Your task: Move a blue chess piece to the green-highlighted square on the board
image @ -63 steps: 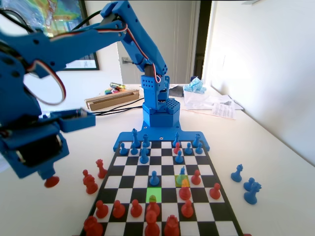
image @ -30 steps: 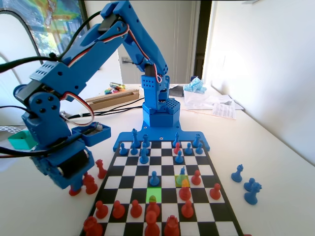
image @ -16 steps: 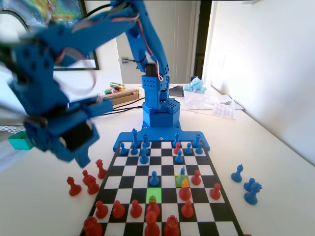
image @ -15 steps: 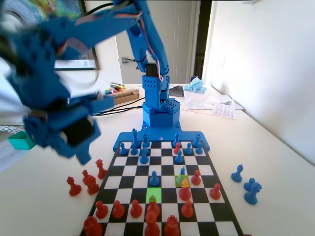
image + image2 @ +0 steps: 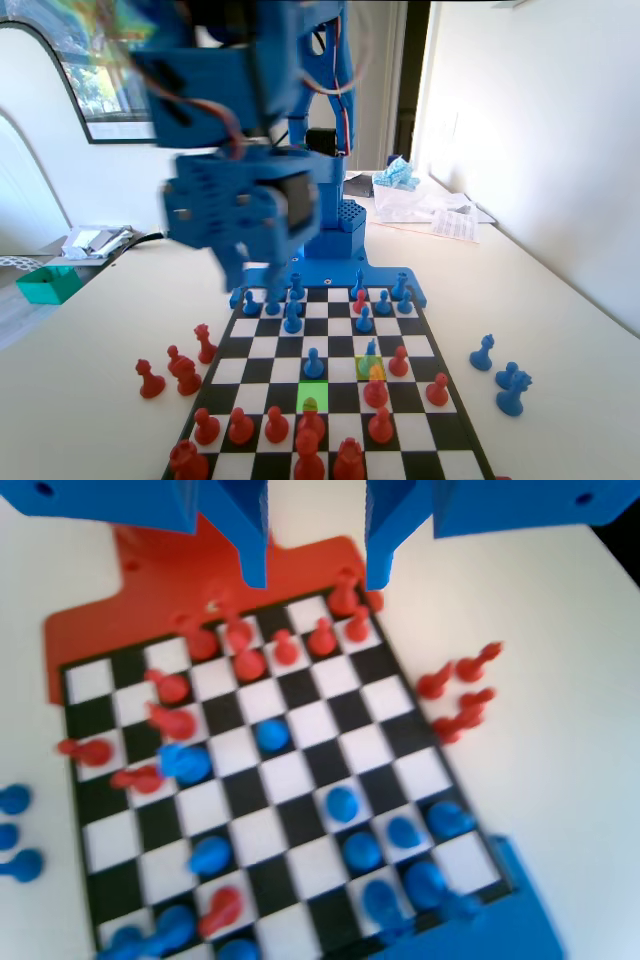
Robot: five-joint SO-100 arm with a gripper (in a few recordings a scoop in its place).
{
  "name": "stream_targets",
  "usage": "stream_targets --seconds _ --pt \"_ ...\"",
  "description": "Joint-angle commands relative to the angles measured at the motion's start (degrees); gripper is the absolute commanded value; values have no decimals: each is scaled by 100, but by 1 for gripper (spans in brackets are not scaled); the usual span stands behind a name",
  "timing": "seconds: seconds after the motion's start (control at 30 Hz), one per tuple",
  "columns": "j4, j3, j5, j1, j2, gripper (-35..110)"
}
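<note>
Blue plastic from my arm blurs across the upper left of the fixed view, with the gripper (image 5: 232, 275) hanging high above the far rows of the board (image 5: 432, 410). In the wrist view the gripper (image 5: 315, 572) comes down from the top edge with its two jaws slightly open, a narrow gap between them and nothing held in it. Seen through that gap are the red pieces on the board's far rows, well below the jaws. The blue chess piece (image 5: 272, 734) I read as the task's pawn stands alone near the middle of the board in the wrist view, below the jaws and slightly to the left of the gap, clear of both fingers. In the fixed view that same pawn (image 5: 314, 362) stands upright on a dark square, lower and to the right of the gripper, and the green-highlighted square (image 5: 313, 396) lies just beyond it toward the camera, one row nearer. A red pawn (image 5: 310, 418) stands at the near edge of the green tint; I cannot tell whether its base is on that square or the next. A yellower tinted square (image 5: 370, 367) sits to the right of the blue pawn, crowded by a blue piece and a red one. Red captured pieces (image 5: 178, 366) stand off the board's left edge in the fixed view, below the gripper.
</note>
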Motion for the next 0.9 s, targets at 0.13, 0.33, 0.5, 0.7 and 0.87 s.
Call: stream_targets --seconds 0.13,0.33,0.5,0.7,0.87 --pt "62 281 844 -738 729 14" --pt "202 -35 1503 -1266 343 14" --pt "176 -167 1784 -1600 -9 14" --pt "70 -334 1898 -1758 -659 14" --pt "-132 -343 1916 -1828 -1090 14"
